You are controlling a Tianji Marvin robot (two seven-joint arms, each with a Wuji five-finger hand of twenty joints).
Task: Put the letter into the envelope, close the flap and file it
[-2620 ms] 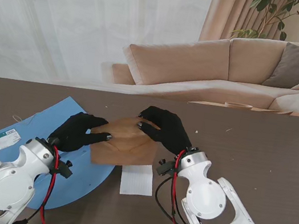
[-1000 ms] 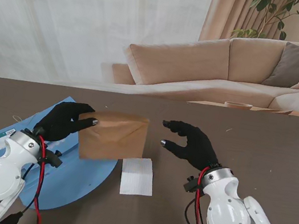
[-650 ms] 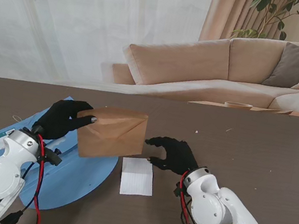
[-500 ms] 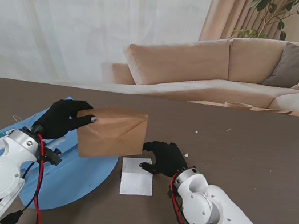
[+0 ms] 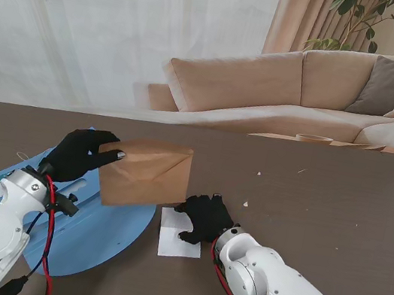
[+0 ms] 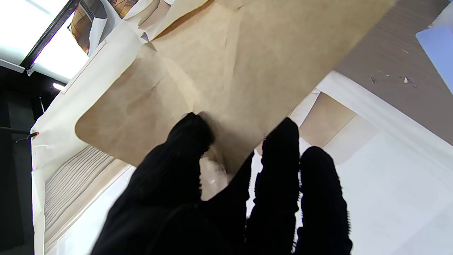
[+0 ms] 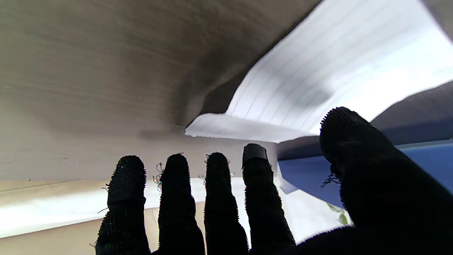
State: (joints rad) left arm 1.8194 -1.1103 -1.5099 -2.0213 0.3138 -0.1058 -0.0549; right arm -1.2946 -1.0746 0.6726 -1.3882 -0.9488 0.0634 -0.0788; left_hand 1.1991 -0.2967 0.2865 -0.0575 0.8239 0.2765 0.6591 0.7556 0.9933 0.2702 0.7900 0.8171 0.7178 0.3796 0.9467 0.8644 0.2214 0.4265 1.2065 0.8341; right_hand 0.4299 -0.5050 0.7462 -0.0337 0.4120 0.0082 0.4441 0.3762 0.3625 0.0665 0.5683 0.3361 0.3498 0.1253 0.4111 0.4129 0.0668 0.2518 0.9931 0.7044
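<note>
From the stand, the left hand (image 5: 82,156) pinches the envelope (image 5: 145,173) aloft over the blue folder (image 5: 101,234); the right hand (image 5: 202,217) rests fingers-spread on the letter (image 5: 179,241), which lies near the middle of the visible tabletop, just beneath the envelope.

The left wrist view shows thumb and fingers (image 6: 283,148) clamping the envelope's (image 6: 226,63) edge.

In the right wrist view the letter's (image 7: 300,99) corner curls up off the tabletop at the fingertips (image 7: 253,156); no grip on it shows.

R hand (image 7: 254,209) fingers spread, tips near lined letter (image 7: 318,88) edge, which curls off the table (image 7: 88,71); blue folder (image 7: 311,177) beside the letter.

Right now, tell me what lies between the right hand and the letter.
Nothing: in the right wrist view, the right hand reaches the letter's edge; fingers apart, no grip yet.
</note>
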